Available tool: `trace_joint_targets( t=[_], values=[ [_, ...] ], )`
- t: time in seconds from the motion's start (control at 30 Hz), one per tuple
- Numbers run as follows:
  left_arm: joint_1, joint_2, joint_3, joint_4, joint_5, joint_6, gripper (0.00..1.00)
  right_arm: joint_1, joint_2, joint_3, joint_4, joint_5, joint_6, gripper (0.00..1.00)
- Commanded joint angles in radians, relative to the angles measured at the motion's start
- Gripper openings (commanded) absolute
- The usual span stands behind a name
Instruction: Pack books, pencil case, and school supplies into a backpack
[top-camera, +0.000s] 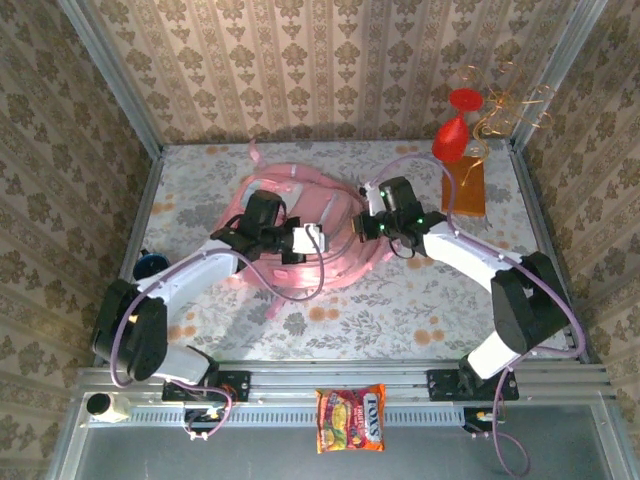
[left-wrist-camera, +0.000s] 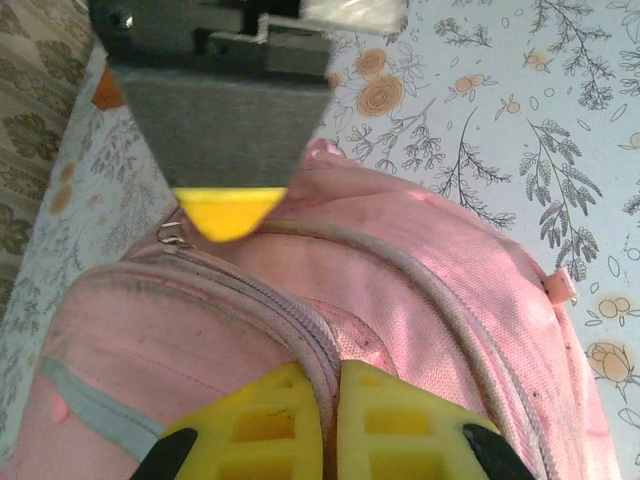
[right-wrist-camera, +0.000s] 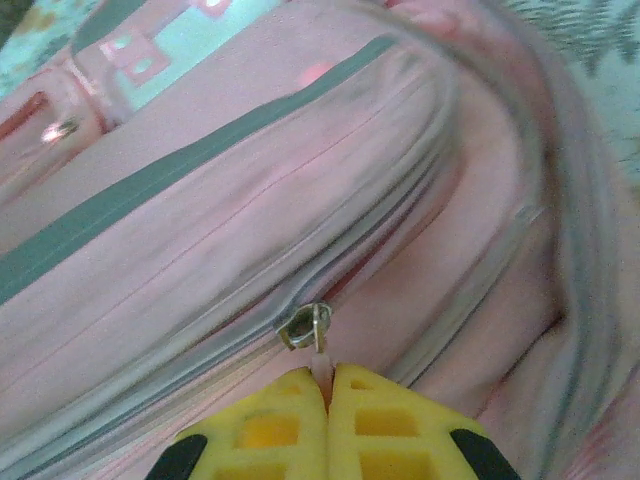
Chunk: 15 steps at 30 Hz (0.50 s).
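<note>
Backpack (top-camera: 348, 268): middle lay hidden under left arm (top-camera: 200, 270) and right arm (top-camera: 460, 250); right wrist view blurred at its right side.
Dark blue object (top-camera: 150, 265), left table (top-camera: 400, 310) edge: too small to identify.
Orange slab (top-camera: 466, 195): top covered by red ornament (top-camera: 452, 135).

Overhead camera behind me, facing down onto the table (top-camera: 400, 300), my wrist cameras close on the backpack (left-wrist-camera: 450, 300), which all share.
</note>
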Motion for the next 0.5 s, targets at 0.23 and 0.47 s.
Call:
trace_joint_targets(
  t=[0.23,0.47],
  values=[
    [0.175,-0.049,-0.077,0.033,0.013,0.012,0.0,-0.072,-0.131,-0.125,0.084,0.111,0.015,0.0],
    [0.245,-0.11,-0.109,0.089,-0.058,-0.155,0.51,0.073,-0.294,-0.263,0.191,0.042,0.017,0.0]
  ],
)
